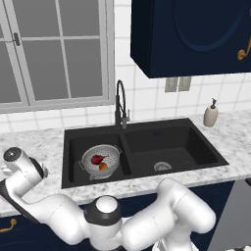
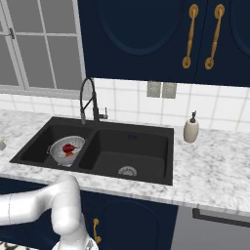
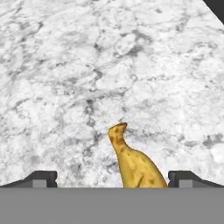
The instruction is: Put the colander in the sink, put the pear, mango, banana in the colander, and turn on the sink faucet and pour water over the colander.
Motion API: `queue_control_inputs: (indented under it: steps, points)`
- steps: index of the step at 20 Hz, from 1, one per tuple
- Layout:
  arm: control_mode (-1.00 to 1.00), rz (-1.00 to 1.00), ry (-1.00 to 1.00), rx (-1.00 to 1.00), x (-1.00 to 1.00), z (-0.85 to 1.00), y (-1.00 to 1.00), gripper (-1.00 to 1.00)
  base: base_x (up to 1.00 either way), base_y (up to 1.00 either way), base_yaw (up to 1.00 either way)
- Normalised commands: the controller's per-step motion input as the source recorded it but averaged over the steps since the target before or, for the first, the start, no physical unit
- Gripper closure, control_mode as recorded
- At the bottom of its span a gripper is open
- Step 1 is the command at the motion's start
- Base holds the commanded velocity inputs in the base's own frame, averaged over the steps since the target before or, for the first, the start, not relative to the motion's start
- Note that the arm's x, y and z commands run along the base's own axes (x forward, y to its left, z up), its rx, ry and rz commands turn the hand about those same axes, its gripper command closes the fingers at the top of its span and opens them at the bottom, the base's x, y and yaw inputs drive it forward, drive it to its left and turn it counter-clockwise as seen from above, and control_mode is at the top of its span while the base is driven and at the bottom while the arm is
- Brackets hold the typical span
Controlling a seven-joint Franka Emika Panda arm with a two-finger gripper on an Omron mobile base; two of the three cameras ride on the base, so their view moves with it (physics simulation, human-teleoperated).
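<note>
banana (image 3: 133, 164) btwn open gripper (image 3: 112, 178) tips

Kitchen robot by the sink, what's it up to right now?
It is loading fruit into the colander, which sits in the left basin of the sink with the pear and mango inside. The open gripper hangs over the banana on the marble counter, not yet gripping. The sink faucet shows no water.

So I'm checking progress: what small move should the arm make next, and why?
Probably lower the open fingers around the banana and close. It lies on the marble counter between the fingertips, ungripped, while the colander already holds the pear and mango.
</note>
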Motion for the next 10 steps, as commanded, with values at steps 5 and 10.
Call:
queue_control_inputs:
  steps: [5,10]
  points:
    - [-1.0,0.0,0.0,-0.03,0.2,-0.66,0.43,-1.0,0.0,0.0,0.0]
    - [-1.0,0.0,-0.04,0.0,-0.74,-0.94,0.11,-1.0,0.0,0.0,0.0]
